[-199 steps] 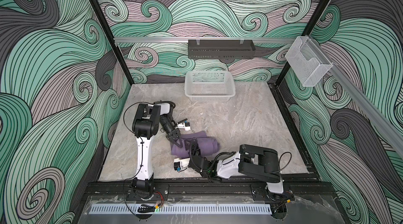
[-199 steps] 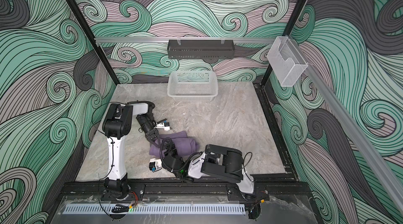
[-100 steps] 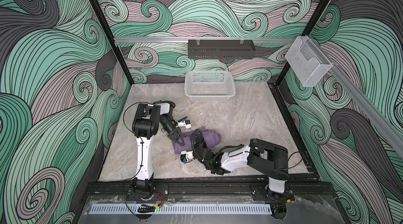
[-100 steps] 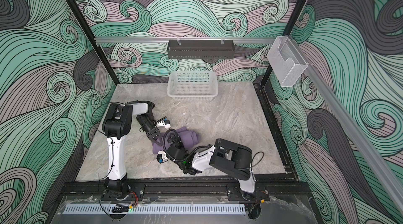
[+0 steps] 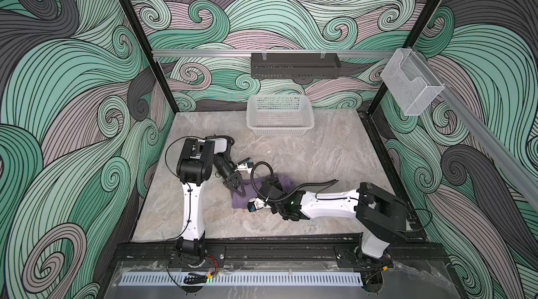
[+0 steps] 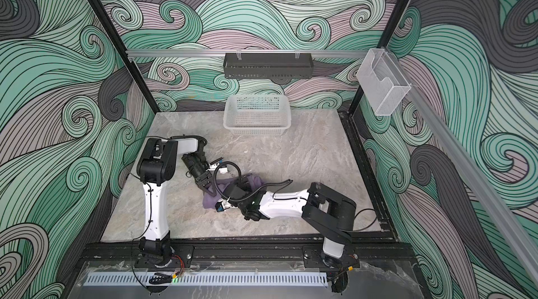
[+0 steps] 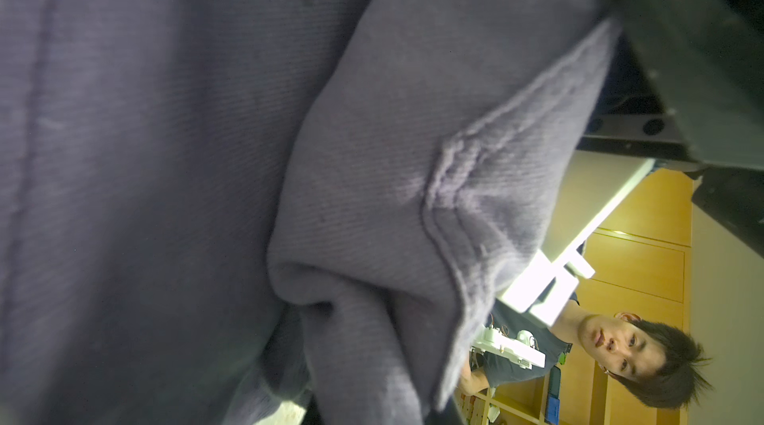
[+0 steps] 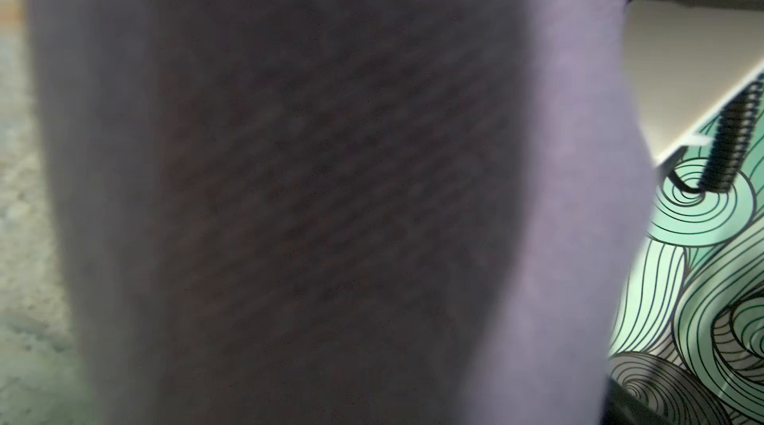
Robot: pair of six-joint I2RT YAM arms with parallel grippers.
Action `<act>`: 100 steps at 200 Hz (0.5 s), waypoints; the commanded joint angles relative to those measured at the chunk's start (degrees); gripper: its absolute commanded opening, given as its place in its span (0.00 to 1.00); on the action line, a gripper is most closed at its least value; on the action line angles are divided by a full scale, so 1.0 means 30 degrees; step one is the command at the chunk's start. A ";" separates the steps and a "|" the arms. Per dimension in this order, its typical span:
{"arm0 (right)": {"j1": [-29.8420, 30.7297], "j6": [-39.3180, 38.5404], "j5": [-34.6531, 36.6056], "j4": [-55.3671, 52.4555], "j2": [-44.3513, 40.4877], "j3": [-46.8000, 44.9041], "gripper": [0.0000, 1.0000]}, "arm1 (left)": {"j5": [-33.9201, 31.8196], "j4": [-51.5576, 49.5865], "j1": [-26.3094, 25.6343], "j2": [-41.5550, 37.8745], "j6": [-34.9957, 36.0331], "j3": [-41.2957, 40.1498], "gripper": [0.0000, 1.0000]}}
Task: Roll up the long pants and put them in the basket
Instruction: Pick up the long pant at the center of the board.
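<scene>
The long pants [image 5: 239,202] [image 6: 208,201] lie as a small dusty-purple bundle on the marble table, left of its middle. My left gripper [image 5: 241,192] [image 6: 211,192] reaches in from the left and is shut on the fabric at the bundle's left end. My right gripper [image 5: 266,185] [image 6: 240,184] comes from the right and lies over the bundle's top, wide open, with its fingertips hidden in the cloth. Close-up purple pants fabric [image 7: 165,154] with a stitched hem fills the left wrist view. The right wrist view is blurred pants fabric [image 8: 289,195].
A white mesh basket [image 5: 279,120] stands at the back of the table [image 5: 326,155]. A black tray [image 5: 294,64] hangs on the rear wall and a clear holder [image 5: 410,85] on the right rail. The right arm's elbow [image 5: 378,210] sits near the front right.
My right gripper has moved from the bundle's front edge up onto the bundle, and its elbow has swung to the right. The left gripper has stayed put on the fabric.
</scene>
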 commanded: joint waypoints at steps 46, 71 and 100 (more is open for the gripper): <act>-0.0536 0.0283 -0.0930 -0.0867 0.3075 0.2466 0.99 | -0.2823 -0.1321 -0.0096 0.0901 0.0877 -0.0011 0.00; -0.0661 0.0985 -0.1908 -0.2315 0.4411 0.3474 0.95 | -0.2838 -0.1353 -0.0090 0.0917 0.0961 -0.0063 0.00; -0.1004 0.2203 -0.3728 -0.5698 0.5415 0.4753 0.53 | -0.3037 -0.1338 -0.0082 0.0744 0.1038 -0.0311 0.00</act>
